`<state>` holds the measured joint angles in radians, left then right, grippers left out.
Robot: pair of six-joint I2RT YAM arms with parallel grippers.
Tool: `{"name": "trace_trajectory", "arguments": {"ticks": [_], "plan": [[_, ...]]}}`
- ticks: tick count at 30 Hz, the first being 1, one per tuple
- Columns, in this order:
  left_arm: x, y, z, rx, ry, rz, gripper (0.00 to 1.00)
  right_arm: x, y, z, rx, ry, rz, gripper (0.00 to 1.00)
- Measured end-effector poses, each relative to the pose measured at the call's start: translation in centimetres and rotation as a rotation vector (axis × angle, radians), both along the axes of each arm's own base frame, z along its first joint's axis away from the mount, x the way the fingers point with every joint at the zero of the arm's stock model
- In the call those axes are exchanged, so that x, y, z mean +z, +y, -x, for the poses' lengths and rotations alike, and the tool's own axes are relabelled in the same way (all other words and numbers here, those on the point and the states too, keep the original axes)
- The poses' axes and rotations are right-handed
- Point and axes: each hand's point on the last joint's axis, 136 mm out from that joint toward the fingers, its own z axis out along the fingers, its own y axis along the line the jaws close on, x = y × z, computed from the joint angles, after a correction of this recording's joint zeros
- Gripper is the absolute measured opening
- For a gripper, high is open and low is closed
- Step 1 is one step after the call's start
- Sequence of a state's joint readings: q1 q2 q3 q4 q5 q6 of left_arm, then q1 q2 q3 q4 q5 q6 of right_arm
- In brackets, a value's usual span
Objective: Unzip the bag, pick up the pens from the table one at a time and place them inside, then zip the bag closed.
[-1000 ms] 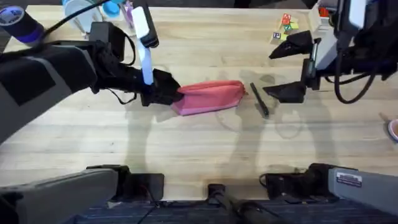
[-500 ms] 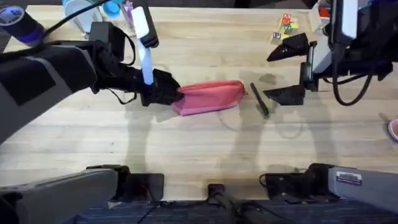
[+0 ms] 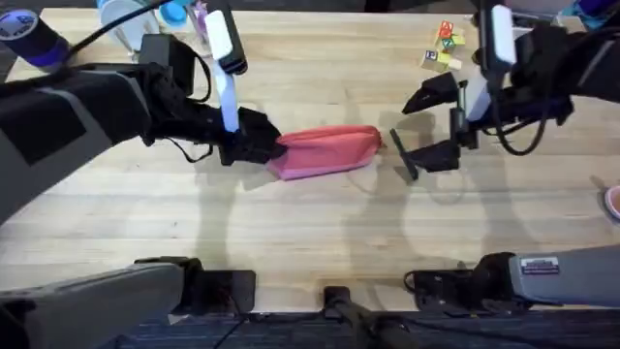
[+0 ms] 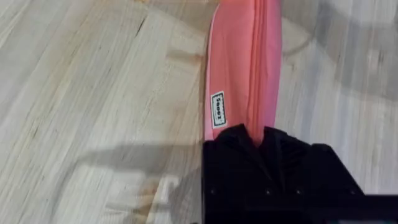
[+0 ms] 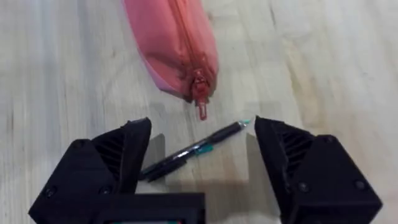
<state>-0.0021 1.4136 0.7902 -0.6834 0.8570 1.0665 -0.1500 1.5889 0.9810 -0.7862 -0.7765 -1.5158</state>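
from above, the left gripper [image 3: 260, 145] holds one end of the pink bag [image 3: 329, 150] on the table [image 3: 310, 223]. the left wrist view shows its fingers pinching that end. in the right wrist view, the right gripper [image 5: 202, 155] has fingers wide over the pen [image 5: 193, 150]; the zip pull [image 5: 200, 109] looks shut, so go for it first.

Small white label [image 4: 217, 109] on pink bag [image 4: 245, 62]: lettering too small to read.

Pink bag [image 3: 327, 151] zipped, lying mid-table [image 3: 291, 223]; dark pen [image 5: 189, 151] just beside pull end.
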Motion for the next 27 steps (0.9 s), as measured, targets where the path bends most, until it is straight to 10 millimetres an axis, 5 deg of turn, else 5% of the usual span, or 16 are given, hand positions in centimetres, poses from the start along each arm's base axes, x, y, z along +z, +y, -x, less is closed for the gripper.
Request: {"name": "trace_trajectory", "arguments": {"ticks": [10, 21, 25, 27], "plan": [[0.0, 0.0, 0.0, 0.000, 0.000, 0.000, 0.042, -3.1, 3.0, 0.5, 0.106, 0.070, -0.004, 0.996], [0.0, 0.0, 0.0, 0.000, 0.000, 0.000, 0.042, -3.5, 4.1, 0.5, 0.146, 0.057, -0.002, 0.925], [0.0, 0.0, 0.0, 0.000, 0.000, 0.000, 0.042, -3.4, 4.7, 0.4, 0.166, 0.042, 0.000, 0.777], [0.0, 0.0, 0.0, 0.000, 0.000, 0.000, 0.042, -3.5, 4.7, 0.4, 0.170, 0.036, 0.003, 0.591]]}}
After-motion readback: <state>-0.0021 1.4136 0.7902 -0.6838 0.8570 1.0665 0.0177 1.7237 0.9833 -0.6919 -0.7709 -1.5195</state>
